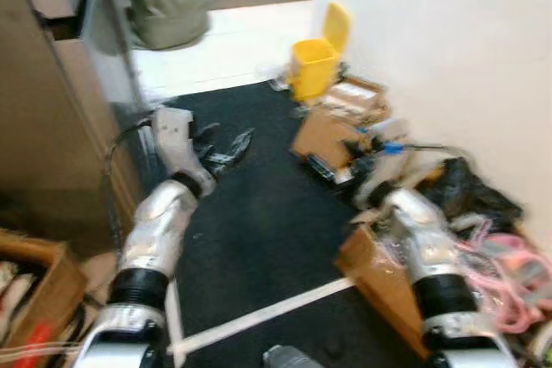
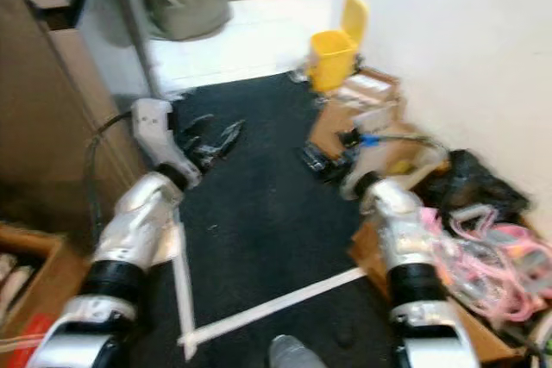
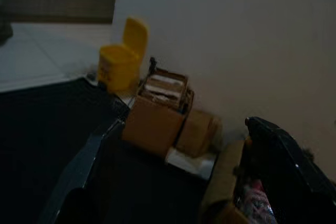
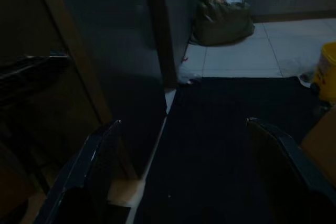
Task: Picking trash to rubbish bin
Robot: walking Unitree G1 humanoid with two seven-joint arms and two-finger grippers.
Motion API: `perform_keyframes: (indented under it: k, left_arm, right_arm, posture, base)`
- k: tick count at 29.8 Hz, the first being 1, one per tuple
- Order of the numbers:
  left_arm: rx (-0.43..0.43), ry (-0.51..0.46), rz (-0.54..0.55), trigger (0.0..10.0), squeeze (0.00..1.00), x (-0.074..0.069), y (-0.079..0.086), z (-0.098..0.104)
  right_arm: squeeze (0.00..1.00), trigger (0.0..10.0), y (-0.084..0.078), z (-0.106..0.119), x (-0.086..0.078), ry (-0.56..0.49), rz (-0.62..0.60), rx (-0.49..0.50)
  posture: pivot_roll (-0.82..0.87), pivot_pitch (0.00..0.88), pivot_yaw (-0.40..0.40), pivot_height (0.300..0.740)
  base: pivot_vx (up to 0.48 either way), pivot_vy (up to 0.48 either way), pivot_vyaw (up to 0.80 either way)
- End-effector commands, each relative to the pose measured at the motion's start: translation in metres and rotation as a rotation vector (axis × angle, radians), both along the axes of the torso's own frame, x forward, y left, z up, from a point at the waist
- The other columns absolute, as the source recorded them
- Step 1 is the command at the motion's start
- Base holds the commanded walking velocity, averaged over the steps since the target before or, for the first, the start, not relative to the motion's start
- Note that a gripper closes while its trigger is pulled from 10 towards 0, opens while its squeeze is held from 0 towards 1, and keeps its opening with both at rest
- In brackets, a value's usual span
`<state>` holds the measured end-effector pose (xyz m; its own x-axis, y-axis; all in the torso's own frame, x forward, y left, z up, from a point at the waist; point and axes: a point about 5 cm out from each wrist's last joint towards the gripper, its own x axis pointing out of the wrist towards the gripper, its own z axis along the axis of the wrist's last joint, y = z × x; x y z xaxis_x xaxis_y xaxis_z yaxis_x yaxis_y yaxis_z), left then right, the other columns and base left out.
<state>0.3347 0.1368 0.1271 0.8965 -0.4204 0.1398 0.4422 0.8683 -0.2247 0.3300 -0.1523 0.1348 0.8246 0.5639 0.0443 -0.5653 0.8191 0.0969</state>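
Black mat (image 1: 259,221) — open lane toward yellow bin (image 1: 314,65), boxes (image 1: 332,131) alongside

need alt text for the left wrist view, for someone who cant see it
Dim view along the open left pincer, its two black fingers spread and holding nothing, over a dark mat. Ahead, a yellow rubbish bin with its lid up stands by a white wall, with brown cardboard boxes beside it.
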Motion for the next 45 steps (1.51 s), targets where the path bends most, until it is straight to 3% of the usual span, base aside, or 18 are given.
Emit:
perform_keyframes:
  k: [1, 6, 8, 10, 14, 45]
  left_arm:
    - [0.044, -0.012, -0.054, 10.0, 0.0, 0.0, -0.006, 0.003]
    - [-0.005, -0.037, -0.04, 10.0, 0.0, -0.004, -0.004, 0.003]
    - [0.024, -0.037, -0.035, 10.0, 0.0, -0.004, -0.002, 0.003]
    - [0.052, -0.031, -0.017, 10.0, 0.0, -0.006, 0.003, 0.001]
    - [0.067, -0.033, -0.028, 10.0, 0.0, -0.003, 0.001, 0.002]
    - [0.033, -0.035, -0.031, 10.0, 0.0, -0.002, -0.002, 0.001]
  right_arm:
    - [0.0, 10.0, -0.005, 0.001, 0.0, -0.004, -0.003, -0.03]
    - [0.0, 10.0, -0.007, -0.001, 0.004, -0.006, -0.055, -0.041]
    - [0.0, 10.0, -0.002, -0.002, 0.003, -0.008, -0.016, -0.06]
    - [0.0, 10.0, 0.002, -0.004, 0.001, 0.005, -0.007, -0.001]
    - [0.0, 10.0, 0.0, -0.003, -0.001, 0.001, -0.011, -0.004]
    - [0.0, 10.0, -0.003, -0.005, 0.001, 0.007, -0.008, -0.016]
  posture:
    - [-0.06, 0.0, -0.015, 0.74]
    - [-0.05, 0.0, -0.014, 0.74]
    - [-0.04, 0.0, -0.011, 0.74]
    - [-0.03, 0.0, 0.002, 0.74]
    - [-0.04, 0.0, 0.005, 0.74]
    - [-0.05, 0.0, -0.011, 0.74]
  base:
    - [0.0, 0.0, -0.8]
    - [0.0, 0.0, -0.8]
    - [0.0, 0.0, -0.8]
    - [0.0, 0.0, -0.8]
    - [0.0, 0.0, -0.8]
    - [0.0, 0.0, -0.8]
